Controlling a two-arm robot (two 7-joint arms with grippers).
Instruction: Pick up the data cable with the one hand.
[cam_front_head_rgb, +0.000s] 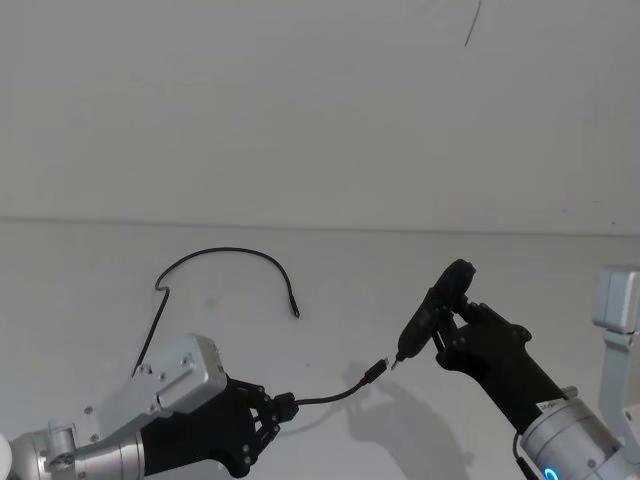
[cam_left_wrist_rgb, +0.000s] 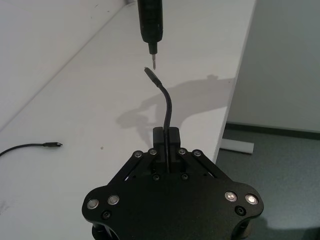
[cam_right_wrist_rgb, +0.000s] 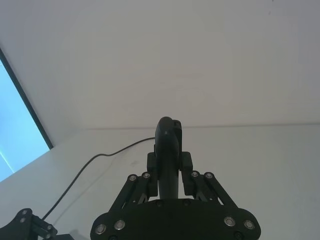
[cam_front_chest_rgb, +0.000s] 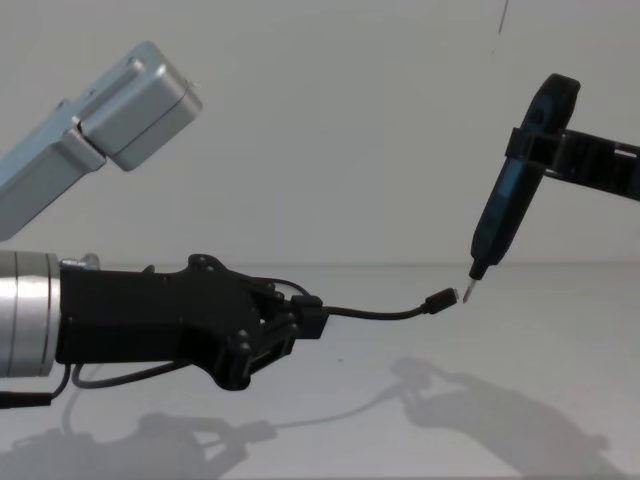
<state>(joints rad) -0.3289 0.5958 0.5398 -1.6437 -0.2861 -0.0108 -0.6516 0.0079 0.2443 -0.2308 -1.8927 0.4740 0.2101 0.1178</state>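
One cable end clenched in left gripper (cam_front_chest_rgb: 305, 326); data cable (cam_front_chest_rgb: 385, 314) plug near pen tool (cam_front_chest_rgb: 505, 215) that right gripper (cam_front_head_rgb: 445, 325) clenches. Could slip sideways, being floppy.

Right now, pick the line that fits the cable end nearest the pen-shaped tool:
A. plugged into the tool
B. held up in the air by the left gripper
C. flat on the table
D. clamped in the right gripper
B: the left gripper grips the data cable, its plug in the air just short of the tool's tip.
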